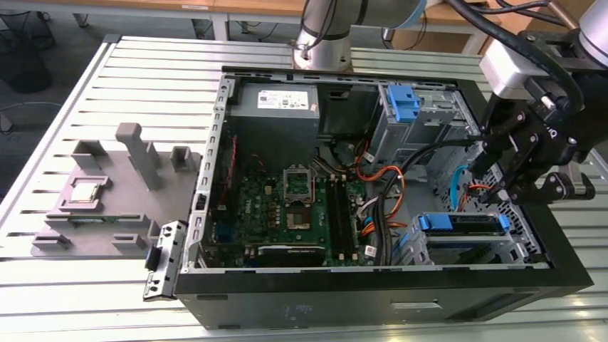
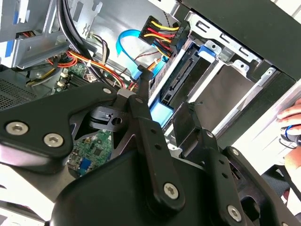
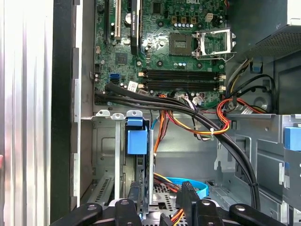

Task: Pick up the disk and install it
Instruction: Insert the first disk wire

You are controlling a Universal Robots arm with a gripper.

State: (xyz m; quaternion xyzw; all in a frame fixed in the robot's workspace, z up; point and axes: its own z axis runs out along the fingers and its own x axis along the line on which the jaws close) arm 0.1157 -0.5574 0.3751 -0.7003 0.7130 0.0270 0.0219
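Observation:
The disk [image 1: 465, 223] sits on edge in the metal drive bay at the exterior view's right, inside the open computer case [image 1: 380, 299]. Its bright blue carrier tab [image 3: 137, 141] points toward the motherboard. In the second wrist view the disk [image 2: 162, 117] shows its blue carrier end and dark side in the bay slot. My gripper [image 1: 513, 192] hangs just above that bay. Its two black fingers [image 2: 141, 108] stand apart, straddling the line of the disk [image 3: 141, 183] without visibly clamping it. The gripper [image 3: 162, 195] is open.
Black, orange and red cables [image 1: 399, 185] run across the case beside the bay. An upright blue bracket [image 1: 404, 103] stands on the rear drive cage. A grey parts fixture [image 1: 105, 192] lies on the slatted table at the exterior view's left. A person's hand [image 2: 291, 122] is outside the case.

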